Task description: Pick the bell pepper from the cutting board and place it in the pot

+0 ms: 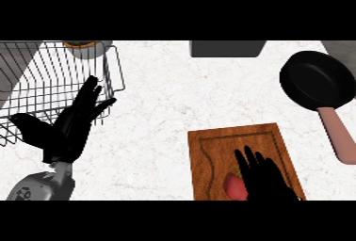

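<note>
in the lower right of the frame a wooden cutting board (236, 160) lies on the pale speckled counter (173, 94), its long side running up and down the picture. on the lower part of the board sits the bell pepper (235, 186), red, showing only as a narrow patch at the left of the right hand (262, 181). that hand lies over the pepper with its fingers (247, 160) pointing toward the top of the frame; they look fairly straight and spread, but whether they have closed on the pepper cannot be told, since the dark hand hides most of it.

the pot (316, 80), a black round pan with a pinkish handle (339, 136) running down toward the lower right, stands at the upper right, well apart from the board.

the left hand (69, 127) shows at the left of the frame, open, fingers straight and up, holding nothing, resting in front of a wire rack (49, 80) that fills the upper left. a grey box (226, 48) sits at the top centre edge.
</note>
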Tool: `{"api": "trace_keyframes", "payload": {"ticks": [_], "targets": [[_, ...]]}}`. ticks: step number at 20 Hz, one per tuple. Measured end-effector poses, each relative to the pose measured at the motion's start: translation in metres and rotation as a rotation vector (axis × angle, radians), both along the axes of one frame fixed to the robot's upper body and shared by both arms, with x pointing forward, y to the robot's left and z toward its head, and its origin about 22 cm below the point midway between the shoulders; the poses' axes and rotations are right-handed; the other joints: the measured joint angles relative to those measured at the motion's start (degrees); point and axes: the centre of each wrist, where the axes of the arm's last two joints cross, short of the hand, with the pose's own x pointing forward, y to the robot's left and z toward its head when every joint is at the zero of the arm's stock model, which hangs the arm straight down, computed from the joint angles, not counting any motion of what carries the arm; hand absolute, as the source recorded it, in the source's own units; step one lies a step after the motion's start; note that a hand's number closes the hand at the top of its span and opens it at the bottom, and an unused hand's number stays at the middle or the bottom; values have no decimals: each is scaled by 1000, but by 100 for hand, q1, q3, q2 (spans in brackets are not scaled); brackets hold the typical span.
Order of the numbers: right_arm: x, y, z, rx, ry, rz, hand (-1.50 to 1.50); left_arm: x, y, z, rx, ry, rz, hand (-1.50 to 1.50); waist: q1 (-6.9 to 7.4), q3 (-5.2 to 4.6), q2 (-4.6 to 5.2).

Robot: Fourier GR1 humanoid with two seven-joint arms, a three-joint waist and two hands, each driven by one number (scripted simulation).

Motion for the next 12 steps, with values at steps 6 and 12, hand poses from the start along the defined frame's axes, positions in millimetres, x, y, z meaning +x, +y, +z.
{"api": "trace_keyframes", "payload": {"ticks": [6,12], "targets": [[0,21,-4,8,-21,-4,-150,-1,0,1,-2,4,-2,0,8,3,1],[9,36,-13,-2,-21,-47,-150,-2,-3,-2,-3,2,-5,0,8,6,7]]}}
